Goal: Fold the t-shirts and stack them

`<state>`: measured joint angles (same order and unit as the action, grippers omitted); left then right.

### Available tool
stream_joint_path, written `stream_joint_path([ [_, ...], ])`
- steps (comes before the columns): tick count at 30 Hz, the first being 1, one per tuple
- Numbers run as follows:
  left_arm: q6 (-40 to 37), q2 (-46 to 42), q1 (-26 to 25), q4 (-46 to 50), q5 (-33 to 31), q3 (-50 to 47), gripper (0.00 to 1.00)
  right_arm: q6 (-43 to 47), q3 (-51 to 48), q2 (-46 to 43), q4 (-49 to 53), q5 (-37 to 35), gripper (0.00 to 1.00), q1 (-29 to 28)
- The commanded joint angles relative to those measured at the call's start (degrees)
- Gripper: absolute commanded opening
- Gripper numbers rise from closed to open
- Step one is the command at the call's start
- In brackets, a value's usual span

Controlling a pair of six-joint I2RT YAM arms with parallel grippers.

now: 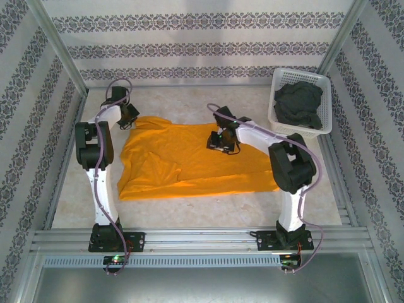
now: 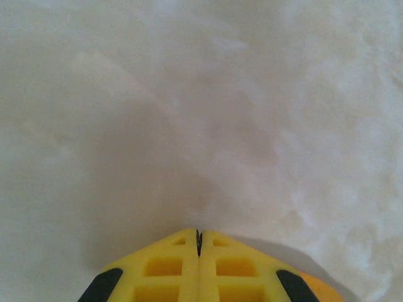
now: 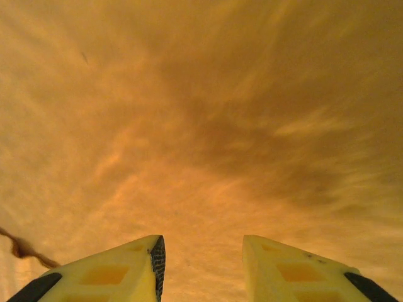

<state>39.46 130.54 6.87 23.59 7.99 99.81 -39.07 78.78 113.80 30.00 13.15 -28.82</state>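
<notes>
Patterned wallpaper walls (image 1: 189, 38) box in a pale marbled desk (image 1: 189, 101). Orange t-shirt (image 1: 189, 161) lies spread across desk centre, mostly flat, w/ a loose fold ridge toward its left-front part & a wrinkly front edge. White lattice basket (image 1: 276, 85) sits at far-right corner, grey t-shirt (image 1: 298, 104) bunched inside it, not yet folded. Risk, imo: left hand (image 1: 128, 115) is at the orange shirt's far-left corner w/ fingers (image 2: 170, 267) pressed fully together, but its wrist view has bare desk ahead & just a sliver of orange at btm right, so can't tell if any cloth is caught. If it pinched nothing, a lift brings up no corner & the fold goes lopsided. A one-sided pull could also drag the whole shirt instead of folding it. Left arm reaches far fwd, elbow high, wrist bent down to desk. Right arm stretches in over shirt's far-middle, right hand (image 1: 221, 144) pointing down close over the cloth, fingers part-open, nothing between them.
</notes>
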Motion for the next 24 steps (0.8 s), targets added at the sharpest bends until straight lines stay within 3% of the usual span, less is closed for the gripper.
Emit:
stream_joint_path([
  [1, 0.4, -3.3, 1.6, -2.4, 1.2, -1.6, 0.0, -2.0, 1.9, 4.8, 1.3, 3.8, 0.39, -2.3],
  [15, -0.4, -5.4, 7.0, -4.1, 3.1, -1.3, 0.0, -7.0, 11.8, 11.8, 0.0, 11.8, 0.39, -10.8],
  [19, 0.7, -5.6, 6.9, -4.7, 3.5, -1.6, 0.0, -5.7, 13.1, 9.5, 0.3, 10.6, 0.41, -8.2],
  [24, 3.2, -7.4, 6.1, -8.0, 6.3, -5.0, 0.0, -1.2, 13.0, 5.3, 2.7, 3.7, 0.42, 0.9],
])
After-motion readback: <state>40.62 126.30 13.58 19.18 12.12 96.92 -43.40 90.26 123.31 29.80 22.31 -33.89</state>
